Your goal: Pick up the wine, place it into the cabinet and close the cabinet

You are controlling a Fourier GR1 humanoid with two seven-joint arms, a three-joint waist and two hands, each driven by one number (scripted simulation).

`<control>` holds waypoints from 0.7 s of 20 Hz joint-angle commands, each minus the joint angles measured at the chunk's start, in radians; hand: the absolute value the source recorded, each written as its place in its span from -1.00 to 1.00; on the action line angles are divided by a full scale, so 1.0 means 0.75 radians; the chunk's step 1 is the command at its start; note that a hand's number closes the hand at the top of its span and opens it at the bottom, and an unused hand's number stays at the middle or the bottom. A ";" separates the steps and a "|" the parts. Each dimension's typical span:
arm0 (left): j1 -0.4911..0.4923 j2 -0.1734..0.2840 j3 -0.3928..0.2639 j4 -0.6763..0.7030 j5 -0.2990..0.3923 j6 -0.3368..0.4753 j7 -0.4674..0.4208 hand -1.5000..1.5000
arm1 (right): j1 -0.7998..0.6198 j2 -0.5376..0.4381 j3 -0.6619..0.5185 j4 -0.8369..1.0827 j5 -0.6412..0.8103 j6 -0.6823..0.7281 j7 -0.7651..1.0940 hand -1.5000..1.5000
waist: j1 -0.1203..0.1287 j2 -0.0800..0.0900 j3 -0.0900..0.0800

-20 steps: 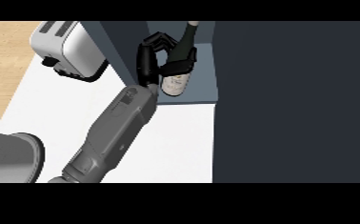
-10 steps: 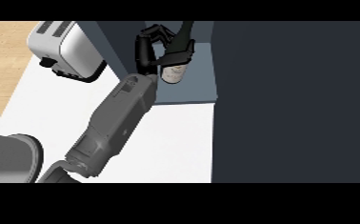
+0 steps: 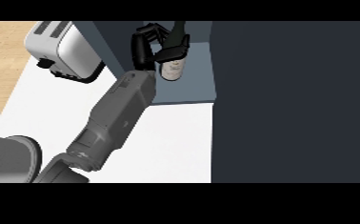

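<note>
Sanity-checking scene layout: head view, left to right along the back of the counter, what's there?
Toaster → left hand → wine bottle, held inside the cabinet's open compartment → dark cabinet door. The right hand does not show.

Dark glass wine bottle [image 3: 171, 63] is showing a pale label, and the black hand [image 3: 144, 46] on a grey forearm [image 3: 116, 118] is wrapping it. White-and-silver toaster [image 3: 62, 51] with black trim is sitting on the white counter [image 3: 169, 142], blue-grey cabinet [image 3: 190, 89] to its right.
</note>
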 commanded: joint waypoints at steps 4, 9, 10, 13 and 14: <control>-0.047 0.011 0.101 0.106 0.075 -0.107 -0.036 1.00 | 0.039 0.000 -0.005 -0.107 -0.055 0.003 0.020 -1.00 | 0.001 0.003 -0.001; -0.067 0.001 0.093 0.177 0.097 -0.090 -0.117 1.00 | 0.035 0.022 0.046 -0.073 -0.011 0.011 -0.017 -1.00 | -0.026 0.012 -0.001; -0.024 0.001 0.088 0.174 0.100 -0.105 -0.164 1.00 | 0.025 0.023 0.054 -0.145 -0.028 -0.034 0.048 -1.00 | -0.026 0.009 -0.002; -0.055 0.032 0.106 0.219 0.078 -0.136 -0.152 1.00 | 0.034 0.007 0.052 -0.121 -0.016 0.001 0.010 -1.00 | -0.021 0.012 -0.001; -0.071 0.039 0.094 0.236 0.061 -0.103 -0.131 1.00 | -0.015 -0.034 -0.021 -0.097 -0.072 -0.005 0.038 -1.00 | -0.015 0.010 -0.001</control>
